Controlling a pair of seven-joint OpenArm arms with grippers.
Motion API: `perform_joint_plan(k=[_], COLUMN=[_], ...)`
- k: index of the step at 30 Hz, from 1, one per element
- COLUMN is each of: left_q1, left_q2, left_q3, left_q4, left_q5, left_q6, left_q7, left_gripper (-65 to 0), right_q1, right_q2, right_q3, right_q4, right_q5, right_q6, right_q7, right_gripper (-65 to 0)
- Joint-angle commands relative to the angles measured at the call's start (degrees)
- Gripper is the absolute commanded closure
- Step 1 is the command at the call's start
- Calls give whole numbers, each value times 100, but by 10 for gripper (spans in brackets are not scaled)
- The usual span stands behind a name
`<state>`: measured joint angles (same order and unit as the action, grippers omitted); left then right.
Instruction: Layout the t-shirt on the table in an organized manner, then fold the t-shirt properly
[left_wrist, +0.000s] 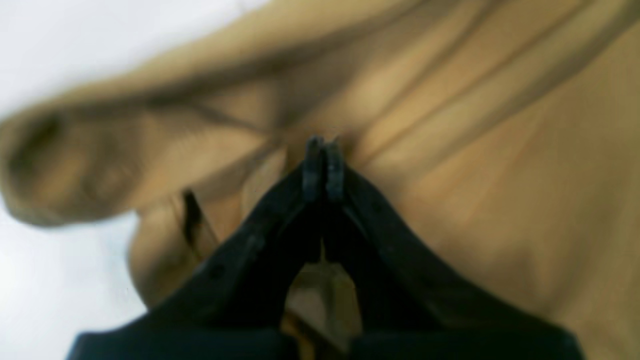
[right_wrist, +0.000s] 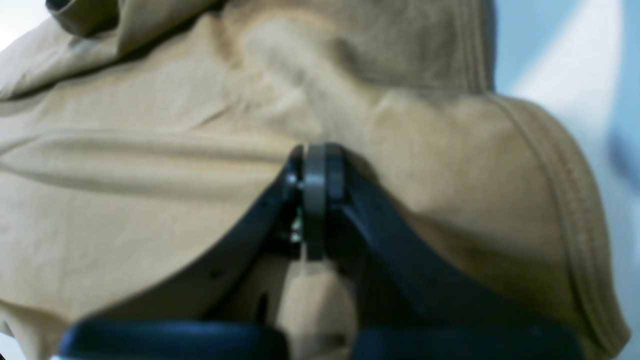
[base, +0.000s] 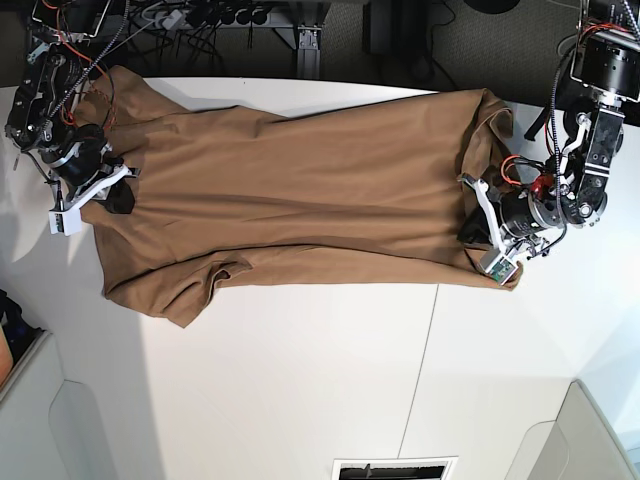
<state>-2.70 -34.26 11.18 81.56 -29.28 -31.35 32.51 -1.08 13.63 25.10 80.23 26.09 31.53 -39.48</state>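
Observation:
The tan t-shirt (base: 300, 190) lies spread sideways across the far half of the white table (base: 300, 380), pulled out between both arms. On the right of the base view, my left gripper (base: 472, 218) is shut on the shirt's edge. The left wrist view shows its black fingertips (left_wrist: 314, 167) pressed together with folds of t-shirt (left_wrist: 500, 150) running from them. My right gripper (base: 118, 196) pinches the opposite end, on the left. In the right wrist view, the right gripper (right_wrist: 315, 170) is shut on t-shirt (right_wrist: 150, 175) fabric beside a stitched hem (right_wrist: 575, 210). A folded-over flap (base: 200, 285) sags at the front left.
A thin dark seam (base: 420, 370) crosses the tabletop's near half. Cables and dark equipment (base: 200, 15) run behind the far edge. A small vent-like slot (base: 395, 468) sits at the near edge. Grey panels (base: 40, 400) flank the near corners.

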Motion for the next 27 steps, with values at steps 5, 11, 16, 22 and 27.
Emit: perform_joint_plan(k=[5,11,16,22,27], left_q1=[-129,-304,-317,-317,-317], left_q2=[-343,-1143,-1294,-1287,-1016], left_q3=[-76,-271,-509,-516,-516], left_q4=[-280,-278,-278,-275,-90], left_q5=[260,229,-267,-1360,-2210], left_q6=[321,820,769,675,-304], left_q7=[-105,-101,-50,249,243], left_gripper=[0,0,0,0,0], right_q1=[39,39,42,46,42], right_q2=[81,81,81,81,81], right_q3=[15,15,15,15,15], right_q4=[31,28,28,31,35], right_q5=[-131,-188,-186,2,136], right_q6=[-70,-70,-70,-70,-68], right_q7=[-20,-15,26,26,24], right_gripper=[0,0,0,0,0])
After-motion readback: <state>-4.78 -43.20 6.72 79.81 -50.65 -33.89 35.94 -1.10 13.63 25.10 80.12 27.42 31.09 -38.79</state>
